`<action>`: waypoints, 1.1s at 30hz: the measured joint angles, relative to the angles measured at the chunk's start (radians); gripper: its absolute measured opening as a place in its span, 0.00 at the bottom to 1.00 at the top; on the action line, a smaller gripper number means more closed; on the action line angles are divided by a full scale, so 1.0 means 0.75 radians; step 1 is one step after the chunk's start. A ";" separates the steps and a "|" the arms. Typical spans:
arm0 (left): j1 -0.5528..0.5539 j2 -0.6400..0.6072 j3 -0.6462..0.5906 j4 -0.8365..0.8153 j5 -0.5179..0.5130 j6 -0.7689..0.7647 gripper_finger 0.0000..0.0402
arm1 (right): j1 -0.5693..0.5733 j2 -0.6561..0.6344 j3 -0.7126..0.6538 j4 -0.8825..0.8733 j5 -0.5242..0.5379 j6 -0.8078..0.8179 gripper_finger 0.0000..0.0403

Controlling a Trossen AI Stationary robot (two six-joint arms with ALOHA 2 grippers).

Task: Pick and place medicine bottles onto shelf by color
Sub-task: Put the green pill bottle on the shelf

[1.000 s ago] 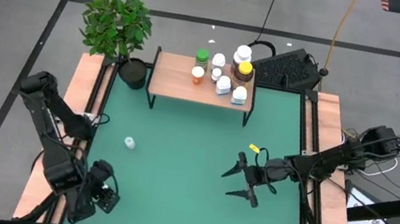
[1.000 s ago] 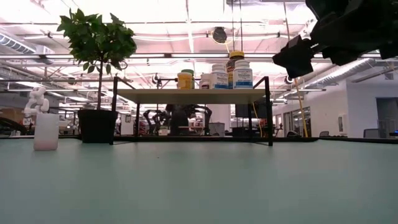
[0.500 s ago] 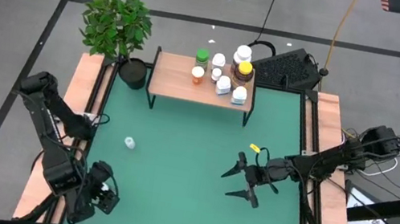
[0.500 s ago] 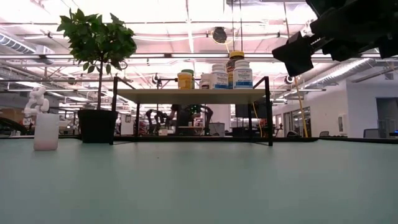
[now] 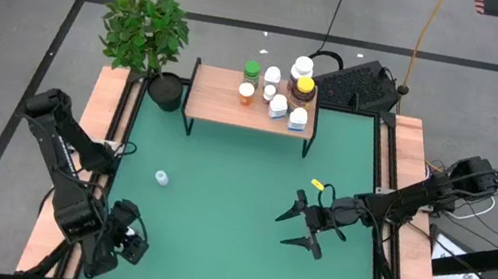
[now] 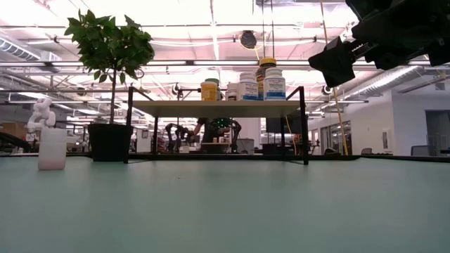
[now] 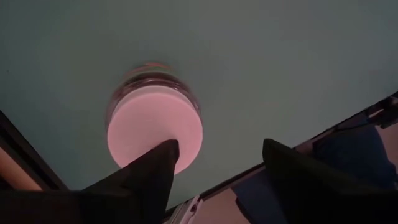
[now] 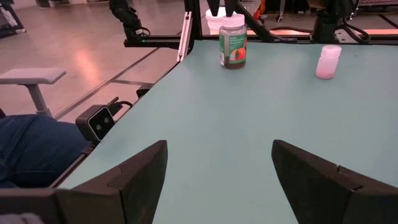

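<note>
Grippers first, from the left. The left gripper [image 5: 125,246] hung low over the near left corner of the green table [image 5: 211,245]. In its own wrist view its two fingers [image 7: 146,177] stood apart, and a clear bottle [image 7: 154,121] with a white cap stood on the mat beneath them. The cap was partly hidden behind one finger and was not pinched between the two. The right wrist view showed the same clear bottle [image 8: 232,40] upright at the far edge of the table, with dark fingers just above its cap.

Farther in from that corner, a small white bottle [image 5: 160,177] stood alone on the mat, well apart from both arms. The low view showed it upright at the left [image 6: 52,147]. Behind it, a leafy plant [image 5: 146,26] in a black pot [image 5: 166,90] stood just beside the left end of the shelf [image 5: 214,103].

The shelf stood at the back of the table and carried eight bottles, all crowded onto its right half. Among them were a green-capped one [image 5: 252,70], an orange one [image 5: 246,91] with a white cap, an amber one with a yellow cap [image 5: 305,86] and several white ones [image 5: 298,118].

Right of centre, the right gripper [image 5: 282,228] hovered above bare mat with its fingers spread wide, holding nothing.
</note>
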 joint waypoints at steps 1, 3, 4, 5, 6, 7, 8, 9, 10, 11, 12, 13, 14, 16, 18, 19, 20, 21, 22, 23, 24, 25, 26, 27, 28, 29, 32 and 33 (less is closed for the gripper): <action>0.000 0.000 0.000 0.000 0.000 -0.004 0.60 | 0.000 0.000 0.000 0.000 0.000 -0.001 0.70; 0.000 0.000 -0.001 0.001 0.000 -0.014 0.58 | 0.000 0.000 0.000 0.000 0.000 -0.001 0.70; 0.000 0.001 -0.001 0.005 0.001 -0.014 0.58 | 0.000 0.000 0.000 0.000 0.000 -0.001 0.70; 0.000 0.001 -0.002 0.013 0.000 -0.012 0.58 | 0.000 0.000 0.000 0.000 0.000 -0.001 0.70; 0.000 0.001 -0.002 0.027 0.001 0.001 0.58 | 0.000 0.000 0.000 0.000 0.000 -0.001 0.70; 0.000 0.001 -0.002 0.041 0.001 0.011 0.58 | 0.000 0.000 0.000 -0.001 0.000 -0.002 0.70; 0.000 0.002 -0.002 0.044 0.000 0.016 0.58 | 0.000 0.000 0.000 -0.001 -0.001 -0.002 0.70; 0.000 0.002 -0.002 0.028 0.001 0.013 0.58 | 0.000 0.000 0.000 0.000 0.000 -0.002 0.70; 0.000 0.002 -0.002 0.004 0.001 0.004 0.59 | 0.000 0.000 0.000 -0.001 0.000 -0.002 0.70; 0.001 0.002 -0.002 0.000 0.004 -0.002 0.60 | 0.000 0.000 0.000 0.000 -0.001 -0.002 0.70; 0.001 0.002 -0.002 0.000 0.012 -0.002 0.61 | 0.000 0.000 0.000 0.000 -0.001 -0.002 0.70; 0.004 -0.002 -0.002 0.001 0.020 0.003 0.62 | 0.000 0.000 0.000 0.000 -0.001 -0.002 0.70; 0.006 -0.008 -0.003 0.002 0.026 0.010 0.63 | 0.000 0.000 0.000 0.000 0.000 -0.002 0.70; 0.015 -0.017 -0.003 0.005 0.030 0.018 0.63 | 0.000 0.000 0.000 0.000 -0.001 -0.001 0.70; 0.025 -0.028 0.005 -0.004 0.032 0.040 0.63 | 0.000 0.000 0.000 0.001 -0.001 0.001 0.70; 0.028 -0.032 0.016 -0.005 0.031 0.056 0.63 | 0.000 0.000 0.000 0.001 -0.001 0.001 0.70; 0.034 -0.036 0.031 -0.005 0.031 0.065 0.62 | 0.000 0.000 0.000 0.001 0.000 0.001 0.70; 0.042 -0.039 0.045 0.000 0.031 0.078 0.61 | 0.000 0.000 0.000 0.003 0.000 0.001 0.70; 0.048 -0.040 0.064 -0.001 0.030 0.101 0.61 | 0.000 0.000 0.000 0.006 0.001 0.001 0.70; 0.051 -0.040 0.079 0.001 0.030 0.122 0.60 | 0.000 0.000 0.000 0.009 0.001 0.002 0.70; 0.055 -0.040 0.093 0.001 0.029 0.143 0.59 | 0.000 0.000 0.000 0.011 0.001 0.002 0.70; 0.058 -0.040 0.105 0.001 0.028 0.156 0.58 | 0.000 0.000 0.000 0.011 0.001 0.002 0.70; 0.059 -0.040 0.113 0.002 0.027 0.158 0.58 | 0.000 0.000 0.000 0.011 0.001 0.002 0.70; 0.061 -0.040 0.118 -0.001 0.032 0.158 0.57 | 0.000 0.000 0.000 0.011 0.001 0.002 0.70; 0.062 -0.040 0.119 -0.008 0.046 0.153 0.56 | 0.000 0.000 0.000 0.011 0.001 0.002 0.70; 0.060 -0.040 0.119 -0.022 0.073 0.142 0.55 | 0.000 0.000 0.000 0.011 0.001 0.002 0.70; 0.052 -0.040 0.119 -0.124 0.133 0.055 0.53 | 0.000 0.000 0.000 0.010 0.001 0.002 0.70; 0.051 -0.040 0.119 -0.159 0.146 0.025 0.52 | 0.000 0.000 0.000 0.010 0.001 0.002 0.70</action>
